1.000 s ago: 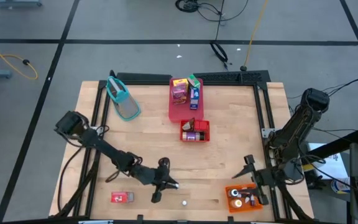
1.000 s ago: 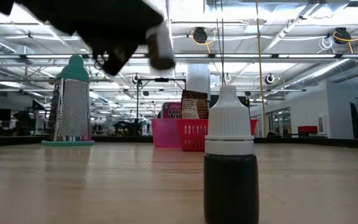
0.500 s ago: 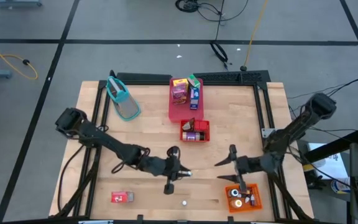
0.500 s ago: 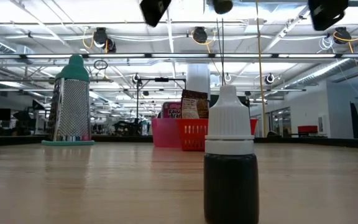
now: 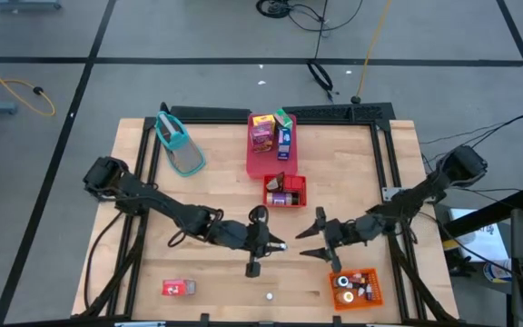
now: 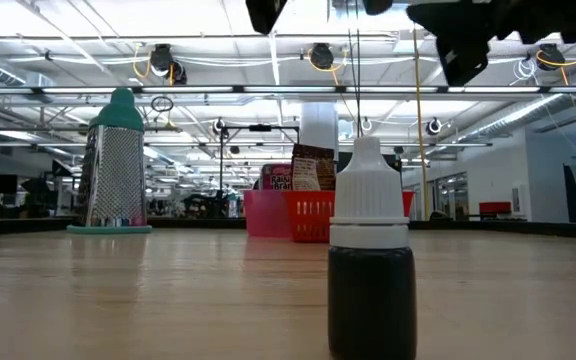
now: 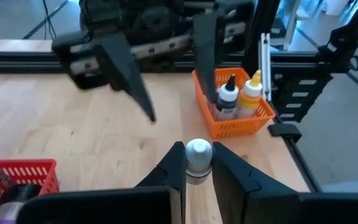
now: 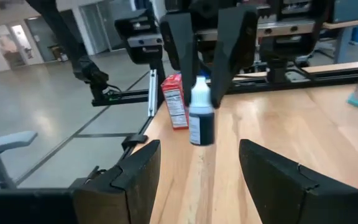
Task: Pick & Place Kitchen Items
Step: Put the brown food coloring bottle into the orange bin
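Note:
My left gripper (image 5: pixel 273 245) is above the table's middle, shut on a small dark bottle with a white cap (image 8: pixel 201 121). My right gripper (image 5: pixel 312 238) is open and faces it from the right; its fingers stand on either side of the bottle, a short way off, touching nothing. A second dropper bottle (image 6: pixel 371 262) stands upright on the table near the near edge (image 5: pixel 268 295). A red carton (image 5: pixel 179 288) stands on the table near the left corner. Yellow, brown and blue cartons (image 5: pixel 271 132) stand in a pink bin. My left gripper pinches the bottle between its two fingers (image 8: pixel 179 37) at the white cap end (image 7: pixel 197 149). The fingers come slanting down from the table's left. The bottle is lifted clear and its dark body (image 8: pixel 201 129) hangs below the fingertips, roughly upright.
An orange bin (image 5: pixel 377 292) with little bottles sits at the near right corner. A red basket (image 5: pixel 300 184) with items is just beyond the grippers. A grater with a teal top (image 5: pixel 180 145) stands at the far left. Mostly bare wood lies between the grippers and the near edge.
My left gripper, holding the bottle, has moved from close to the near edge up and toward the table's middle and right. My right gripper has left the orange bin, travelled left toward the left gripper and turned to face it, staying open.

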Controlling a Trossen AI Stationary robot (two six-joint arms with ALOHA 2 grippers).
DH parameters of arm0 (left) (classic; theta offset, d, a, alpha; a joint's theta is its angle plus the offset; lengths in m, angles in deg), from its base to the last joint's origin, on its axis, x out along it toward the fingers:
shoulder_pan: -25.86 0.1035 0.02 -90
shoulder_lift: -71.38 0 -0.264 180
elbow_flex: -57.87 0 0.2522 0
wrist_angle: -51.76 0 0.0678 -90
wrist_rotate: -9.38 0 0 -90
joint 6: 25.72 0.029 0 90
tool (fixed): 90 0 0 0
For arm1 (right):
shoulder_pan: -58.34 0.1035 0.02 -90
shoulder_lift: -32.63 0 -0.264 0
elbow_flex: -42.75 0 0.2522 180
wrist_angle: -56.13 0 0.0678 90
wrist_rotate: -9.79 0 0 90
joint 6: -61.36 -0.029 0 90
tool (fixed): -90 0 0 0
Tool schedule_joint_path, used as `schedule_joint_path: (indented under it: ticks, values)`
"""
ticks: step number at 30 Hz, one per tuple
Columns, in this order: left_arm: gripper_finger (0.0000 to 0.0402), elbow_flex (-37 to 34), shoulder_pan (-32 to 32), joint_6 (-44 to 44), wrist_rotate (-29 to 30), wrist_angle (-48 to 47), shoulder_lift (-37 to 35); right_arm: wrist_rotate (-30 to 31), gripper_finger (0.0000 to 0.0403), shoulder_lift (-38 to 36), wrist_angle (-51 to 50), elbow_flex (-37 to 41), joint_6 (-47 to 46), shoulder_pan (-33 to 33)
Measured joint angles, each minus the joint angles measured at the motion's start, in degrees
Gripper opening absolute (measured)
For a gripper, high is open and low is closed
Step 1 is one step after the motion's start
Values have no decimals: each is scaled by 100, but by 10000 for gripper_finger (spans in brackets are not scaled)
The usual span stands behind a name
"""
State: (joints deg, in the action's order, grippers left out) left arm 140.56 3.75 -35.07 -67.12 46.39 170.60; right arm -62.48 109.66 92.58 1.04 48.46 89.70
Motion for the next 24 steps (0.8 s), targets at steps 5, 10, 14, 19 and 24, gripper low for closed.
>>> schedule_joint_path:
  ticks: [5, 10, 14, 19, 24]
  values:
    - [55, 0, -7, 0, -20, 25, -2, -335, 210, 510, 12, -377, -3, -229]
    - [56, 0, -3, -8, -18, -41, -2, -473, 210, 962, -82, -868, 57, -387]
    - [57, -2, -15, -6, -18, -80, -2, -454, 210, 1011, -203, -949, -9, -461]
    - [57, -2, -15, -3, -16, -108, -2, -456, 196, 978, -176, -962, 2, -479]
    - [58, -2, -13, -2, -16, -101, -2, -519, 152, 980, -257, -960, 3, -477]
